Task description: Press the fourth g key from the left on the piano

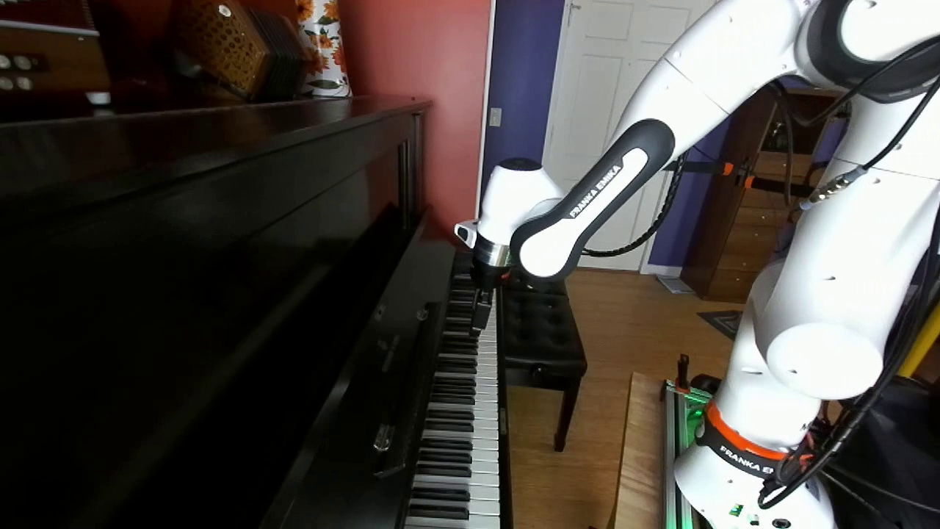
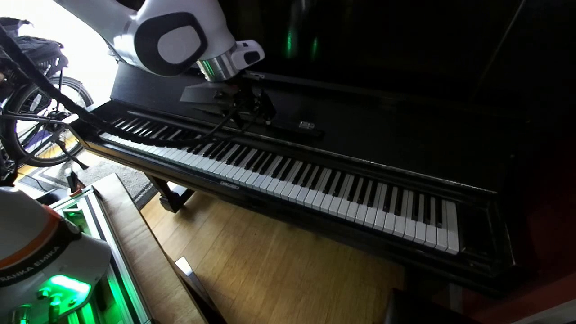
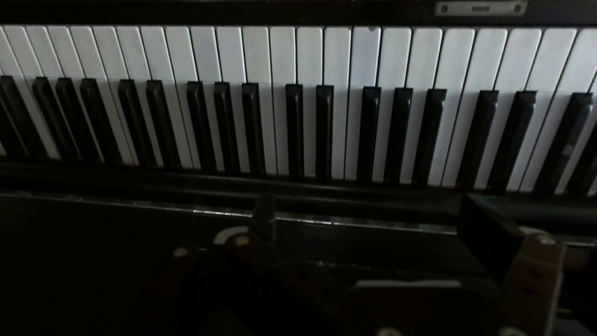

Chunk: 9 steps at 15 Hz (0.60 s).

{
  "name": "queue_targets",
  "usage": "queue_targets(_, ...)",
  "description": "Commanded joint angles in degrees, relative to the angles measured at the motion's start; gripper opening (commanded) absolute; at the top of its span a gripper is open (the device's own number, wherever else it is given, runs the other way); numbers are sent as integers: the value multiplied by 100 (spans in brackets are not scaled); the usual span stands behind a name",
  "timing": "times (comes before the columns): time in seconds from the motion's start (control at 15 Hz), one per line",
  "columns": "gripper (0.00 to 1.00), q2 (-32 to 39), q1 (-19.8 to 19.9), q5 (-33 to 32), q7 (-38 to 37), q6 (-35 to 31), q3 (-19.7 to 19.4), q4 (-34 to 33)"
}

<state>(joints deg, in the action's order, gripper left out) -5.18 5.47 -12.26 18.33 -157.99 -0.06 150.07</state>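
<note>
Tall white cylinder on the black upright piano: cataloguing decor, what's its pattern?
Orange flowers, seen best in an exterior view.

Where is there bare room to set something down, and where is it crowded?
Bare: the wood floor between the piano, black bench and wooden board, and the board's strip beside the metal rail. Crowded: the piano top, around the bellows instrument and flower-patterned cylinder, and near the keys, where the gripper hangs.

Black tufted bench (image 1: 542, 327), white panelled door (image 1: 598, 81), wooden cabinet (image 1: 736, 248), bicycle (image 2: 40, 119), concertina (image 1: 220, 45), orange-flowered cylinder (image 1: 323, 48)
</note>
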Motion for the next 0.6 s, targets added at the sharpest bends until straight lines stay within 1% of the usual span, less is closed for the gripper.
queue_targets(0.0, 100, -695, -86, -336, -360, 111, -27, 314)
queue_targets(0.13, 100, -948, -88, -437, -410, 158, 9, 365)
queue_targets(0.2, 100, -1075, -140, -389, -277, 170, -5, 405)
queue_targets(0.4, 100, -1364, -209, -319, -262, 127, -17, 482)
queue_targets(0.47, 100, -1028, -209, -287, -223, 35, -62, 267)
queue_targets(0.53, 100, -1120, -223, -288, -223, 36, -59, 298)
